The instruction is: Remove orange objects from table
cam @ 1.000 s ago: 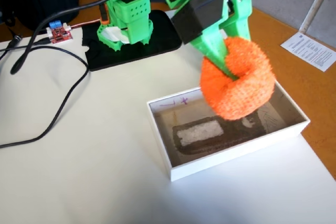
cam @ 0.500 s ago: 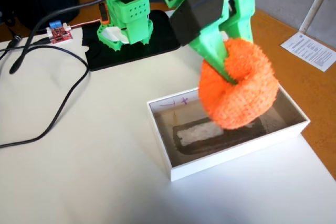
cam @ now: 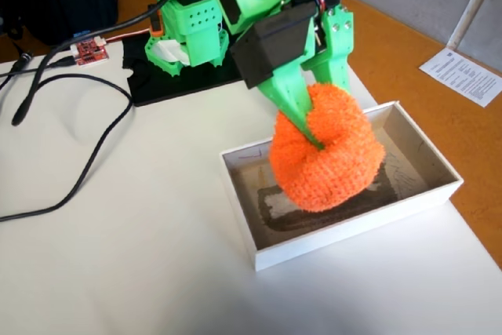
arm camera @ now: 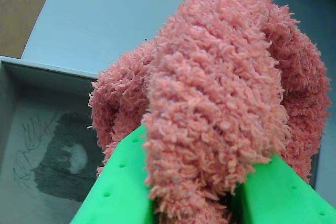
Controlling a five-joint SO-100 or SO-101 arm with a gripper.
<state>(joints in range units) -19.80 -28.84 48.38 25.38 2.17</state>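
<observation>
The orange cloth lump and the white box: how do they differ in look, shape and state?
The orange cloth lump is fuzzy and roughly ball-shaped; the white box is smooth-walled, rectangular and shallow. The lump is bright orange all over; the box has white walls and a grey-stained bottom. The lump is pinched in the green tool over the box; the box rests on the table. The lump is smaller than the box.

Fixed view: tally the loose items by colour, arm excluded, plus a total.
Orange: 1, the fuzzy cloth lump, clamped in the green claw over the box
White: 2, the shallow box and a printed paper sheet on the floor
Red: 1, the small circuit board
Black: 2, the cables on the table
Total: 6
</observation>
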